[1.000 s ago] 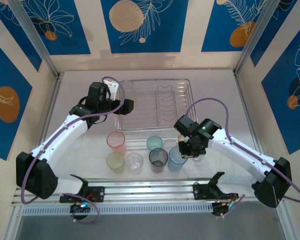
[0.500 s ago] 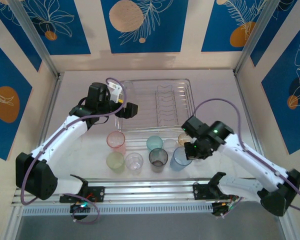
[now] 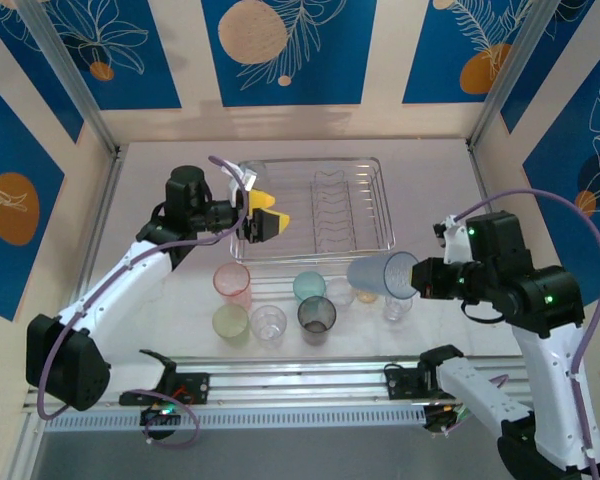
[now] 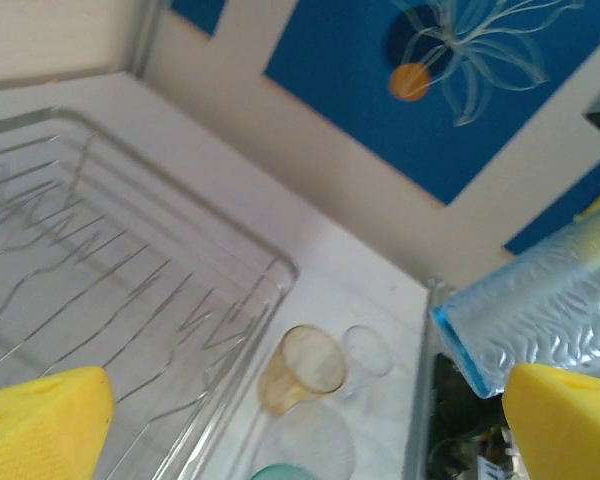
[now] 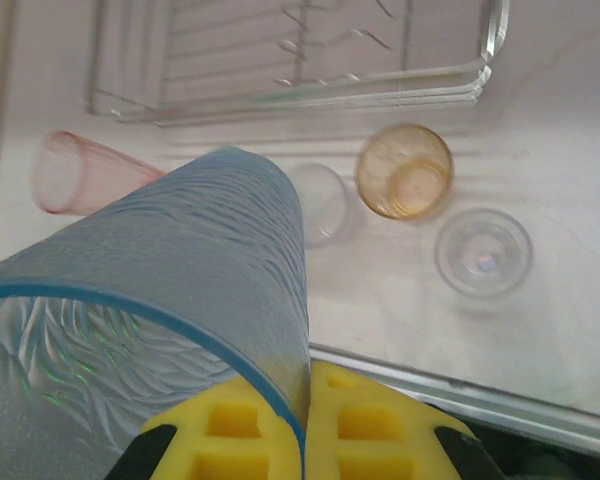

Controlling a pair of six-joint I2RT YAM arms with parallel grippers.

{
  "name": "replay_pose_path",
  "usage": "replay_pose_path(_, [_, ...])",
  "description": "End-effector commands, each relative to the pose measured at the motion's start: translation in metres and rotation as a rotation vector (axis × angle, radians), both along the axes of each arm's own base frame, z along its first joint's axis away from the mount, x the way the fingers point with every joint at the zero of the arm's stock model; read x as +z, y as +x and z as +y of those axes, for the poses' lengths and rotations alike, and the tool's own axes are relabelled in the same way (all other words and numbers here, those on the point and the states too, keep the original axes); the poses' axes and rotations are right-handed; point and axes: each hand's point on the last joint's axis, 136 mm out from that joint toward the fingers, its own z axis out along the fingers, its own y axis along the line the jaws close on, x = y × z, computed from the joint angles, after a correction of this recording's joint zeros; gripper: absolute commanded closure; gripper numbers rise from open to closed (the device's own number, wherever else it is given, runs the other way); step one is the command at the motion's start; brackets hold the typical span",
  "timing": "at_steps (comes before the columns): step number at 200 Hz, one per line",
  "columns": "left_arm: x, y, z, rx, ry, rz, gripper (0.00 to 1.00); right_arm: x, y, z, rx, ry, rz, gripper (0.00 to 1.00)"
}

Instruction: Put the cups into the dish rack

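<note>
Noted the blue cup (image 3: 382,275) clamped at its rim in the right gripper (image 5: 305,425), raised on its side near the dish rack (image 3: 388,215), at its near right corner. Saw no cup plainly seated inside. Judged loading barely begun. Logged the pink cup (image 3: 232,280), teal cup (image 3: 309,287), smoky grey cup (image 3: 317,315) and amber cup (image 5: 405,170) standing on the table in front. Found the left gripper (image 3: 268,212) empty, jaws wide apart, above the rack's near left part, a possible obstruction.

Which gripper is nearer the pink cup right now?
Left. The left gripper hangs open over the dish rack's near-left end, just beyond the pink cup; the right gripper, holding the blue cup, sits well to its right.
</note>
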Motion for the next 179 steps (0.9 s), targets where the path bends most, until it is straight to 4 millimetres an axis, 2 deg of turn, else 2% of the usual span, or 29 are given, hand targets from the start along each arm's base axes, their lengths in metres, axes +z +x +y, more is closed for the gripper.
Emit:
replay_pose_path(1, [0.041,-0.028,-0.009,-0.192,-0.18,-0.052,0.0,0.043,0.014,0.031,0.142,0.169,-0.119,1.0])
replay_pose_path(25, [0.06,-0.033,-0.012,-0.277,-0.287,-0.05,0.0,0.08,0.033,0.052,0.212,0.32,-0.21,1.0])
replay_pose_path(50, [0.074,-0.035,-0.013,-0.33,-0.347,-0.049,0.0,0.1,0.052,0.068,0.267,0.429,-0.244,1.0])
replay_pose_path(84, [0.079,-0.036,-0.015,-0.39,-0.385,-0.022,0.0,0.106,0.075,0.078,0.297,0.499,-0.237,1.0])
replay_pose_path(126, [0.079,-0.035,-0.016,-0.411,-0.391,-0.012,0.0,0.109,0.094,0.09,0.332,0.56,-0.223,1.0])
replay_pose_path(179, [0.08,-0.032,-0.017,-0.394,-0.393,-0.02,0.0,0.091,0.118,0.108,0.354,0.544,-0.175,1.0])
